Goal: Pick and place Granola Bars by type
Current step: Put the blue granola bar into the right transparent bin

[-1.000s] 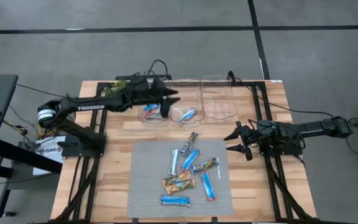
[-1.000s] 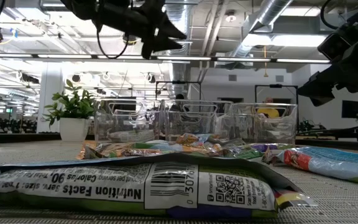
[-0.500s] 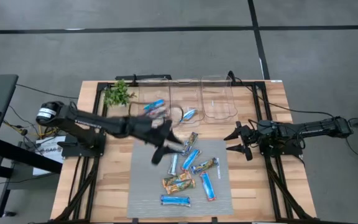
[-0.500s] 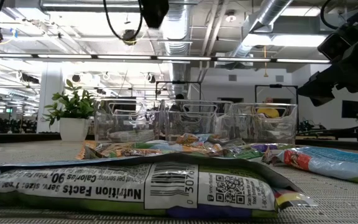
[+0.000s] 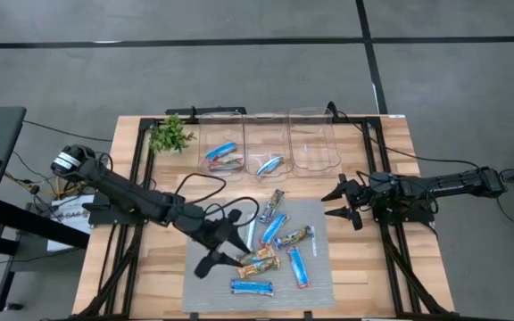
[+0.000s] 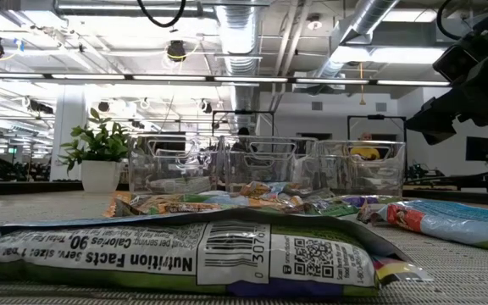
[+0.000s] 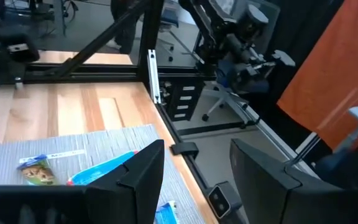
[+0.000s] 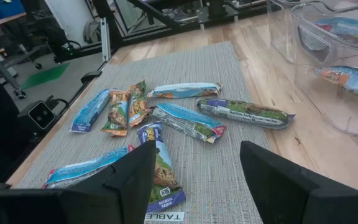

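Your left gripper (image 5: 224,251) hangs high over the near-left part of the grey mat (image 5: 205,223), jaws apart and empty. Judgement: it is lined up for another pick, since the orange-wrapped bars (image 5: 255,259) lie just beyond its tips.

The loose Granola Bars (image 5: 275,228) are spread over the mat between the 2 grippers; 8 can be counted there. 3 clear bins (image 5: 313,141) stand beyond the mat at the worktop's back edge. The bin nearest the plant (image 5: 169,135) holds blue and reddish bars (image 5: 223,157), the middle bin 1 silver-blue bar (image 5: 269,164), and the 3rd shows none. Judgement: sorting is started, most of it left.

Change: 1.0 s ago your left arm reached over the bins; 0.5 s ago it was mid-swing; now it is high over the mat.

Your right gripper (image 5: 344,201) waits off the mat's right edge, jaws apart, empty, unchanged across all 3 frames.
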`<state>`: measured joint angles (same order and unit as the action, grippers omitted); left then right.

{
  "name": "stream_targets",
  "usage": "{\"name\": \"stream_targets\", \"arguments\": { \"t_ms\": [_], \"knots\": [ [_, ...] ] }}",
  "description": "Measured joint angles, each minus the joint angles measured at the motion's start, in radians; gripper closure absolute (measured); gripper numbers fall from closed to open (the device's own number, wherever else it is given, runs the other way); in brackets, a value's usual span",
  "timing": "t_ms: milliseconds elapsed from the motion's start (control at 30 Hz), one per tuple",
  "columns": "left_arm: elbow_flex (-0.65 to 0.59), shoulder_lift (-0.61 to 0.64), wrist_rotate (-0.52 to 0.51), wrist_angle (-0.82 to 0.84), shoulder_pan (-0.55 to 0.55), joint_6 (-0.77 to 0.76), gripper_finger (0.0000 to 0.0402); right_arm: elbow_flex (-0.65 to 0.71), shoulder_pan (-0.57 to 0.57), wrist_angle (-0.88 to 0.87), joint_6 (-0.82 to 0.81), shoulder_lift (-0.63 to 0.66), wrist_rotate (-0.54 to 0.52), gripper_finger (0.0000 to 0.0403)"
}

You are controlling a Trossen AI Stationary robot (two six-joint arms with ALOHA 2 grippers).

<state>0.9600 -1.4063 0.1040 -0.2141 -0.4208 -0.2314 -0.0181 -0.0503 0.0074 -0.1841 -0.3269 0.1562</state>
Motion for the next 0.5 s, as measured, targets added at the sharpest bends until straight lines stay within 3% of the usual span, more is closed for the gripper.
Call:
{"name": "stream_targets", "arguments": {
  "t_ms": [267, 500],
  "knots": [
    [0.000, -0.006, -0.054, 0.139, -0.027, 0.009, 0.0226, 0.000, 0.000, 0.000, 0.000, 0.000, 0.000, 0.0177],
    [0.032, -0.092, -0.084, 0.312, -0.052, -0.014, 0.0226, 0.000, 0.000, 0.000, 0.000, 0.000, 0.000, 0.0177]
  ]
}}
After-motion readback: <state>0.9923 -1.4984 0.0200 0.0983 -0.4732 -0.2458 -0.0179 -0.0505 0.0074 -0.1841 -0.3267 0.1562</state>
